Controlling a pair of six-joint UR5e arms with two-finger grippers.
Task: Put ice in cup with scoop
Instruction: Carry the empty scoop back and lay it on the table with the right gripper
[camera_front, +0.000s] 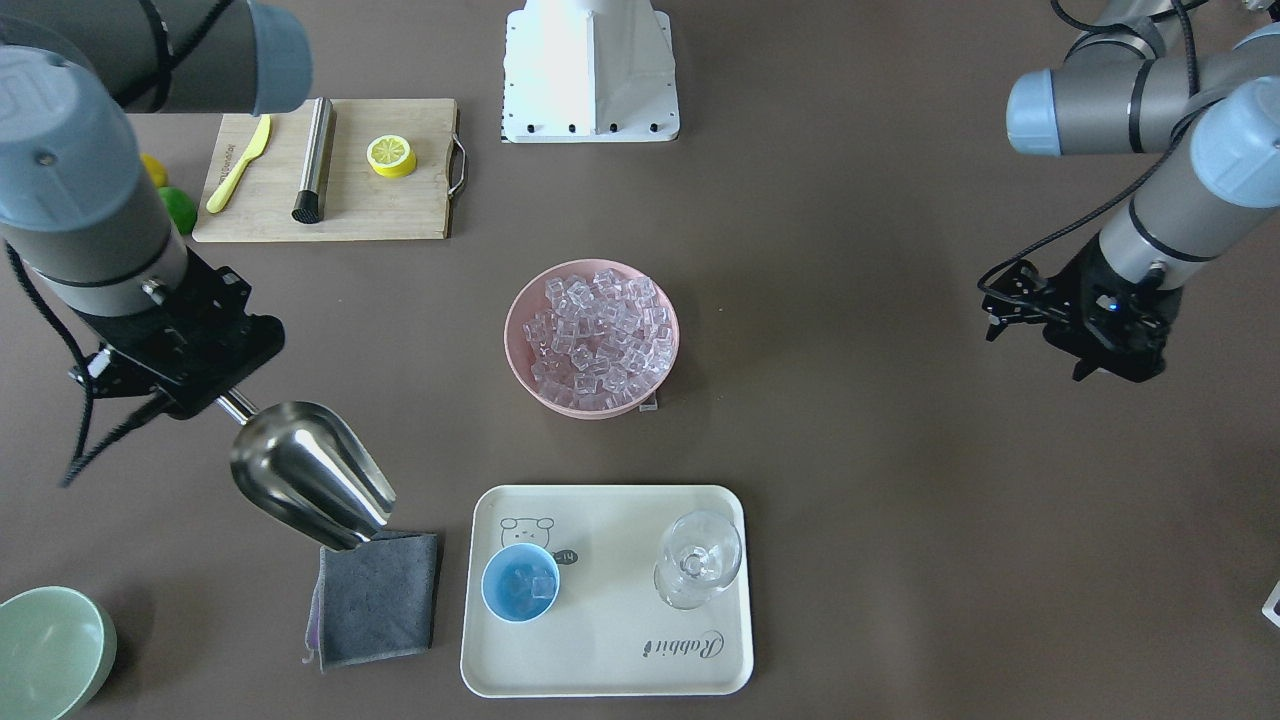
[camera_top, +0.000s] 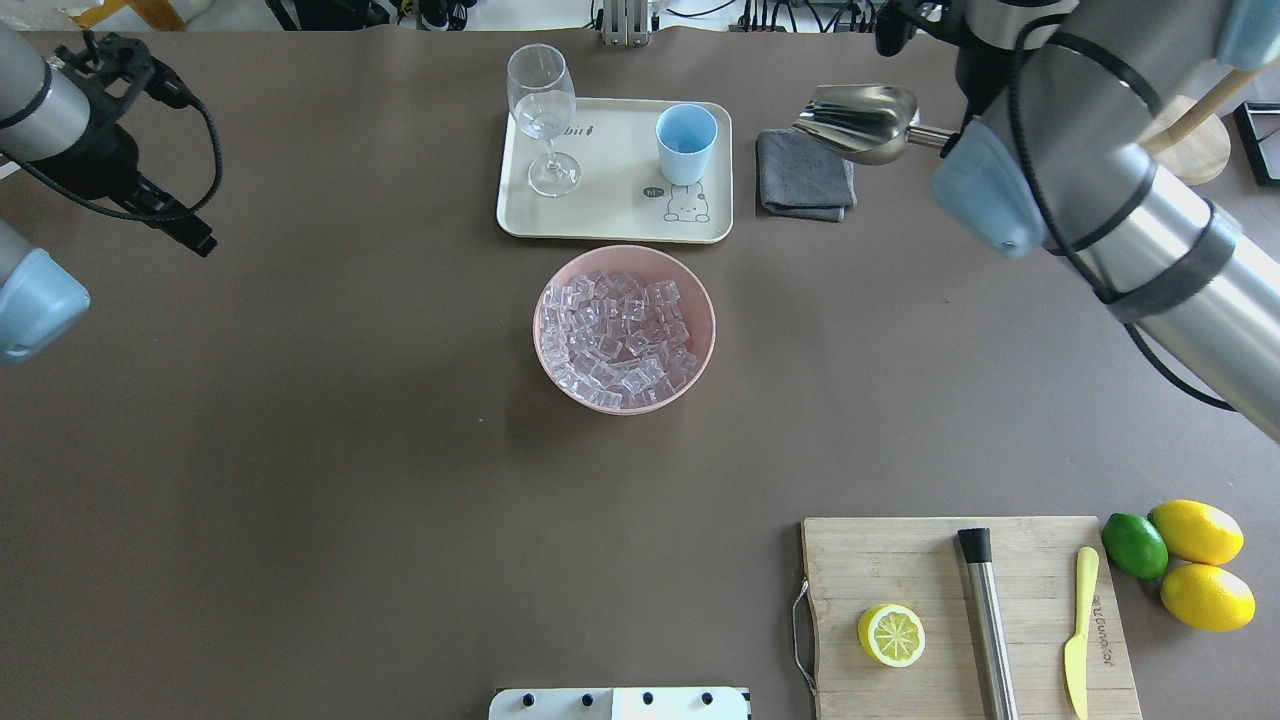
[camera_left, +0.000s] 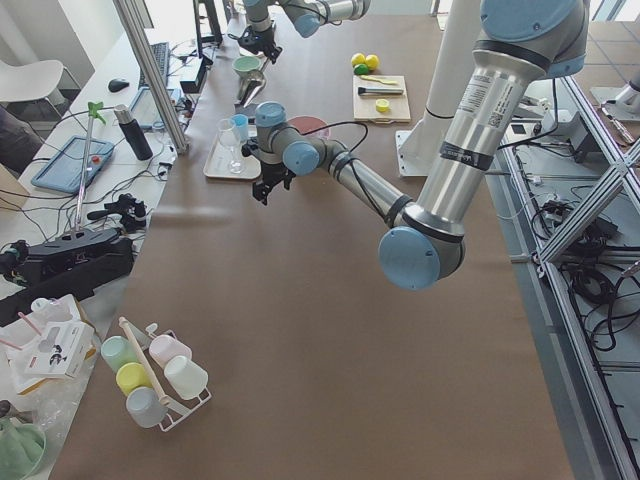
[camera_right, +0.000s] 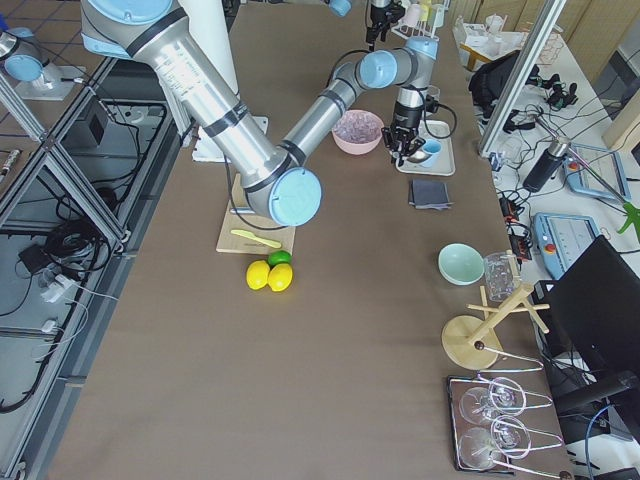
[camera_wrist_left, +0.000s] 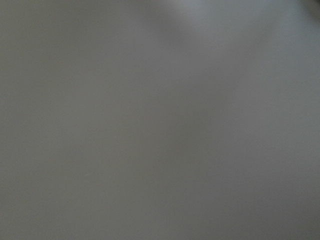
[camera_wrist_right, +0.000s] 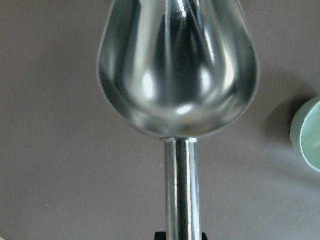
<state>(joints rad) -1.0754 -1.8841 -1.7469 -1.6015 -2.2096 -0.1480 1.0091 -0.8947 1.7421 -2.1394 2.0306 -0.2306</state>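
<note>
My right gripper (camera_front: 212, 392) is shut on the handle of the shiny steel scoop (camera_front: 310, 475). It holds the scoop above the table, its mouth over the far edge of a grey cloth (camera_front: 378, 598). The right wrist view shows the scoop's bowl (camera_wrist_right: 177, 70) empty. The light-blue cup (camera_front: 520, 583) stands on the cream tray (camera_front: 610, 650), to the side of the scoop, with a few ice cubes in it. Many clear ice cubes (camera_front: 595, 330) fill the pink bowl (camera_front: 520, 365) at the table's middle. My left gripper (camera_front: 992, 312) hangs open and empty, far off to the other side.
A clear stemmed glass (camera_front: 698, 558) stands on the tray beside the cup. A pale green bowl (camera_front: 50, 650) sits at the table corner near the scoop. A wooden board (camera_front: 400, 200) holds a lemon half (camera_front: 391, 155), a yellow knife (camera_front: 240, 162) and a steel cylinder (camera_front: 315, 158).
</note>
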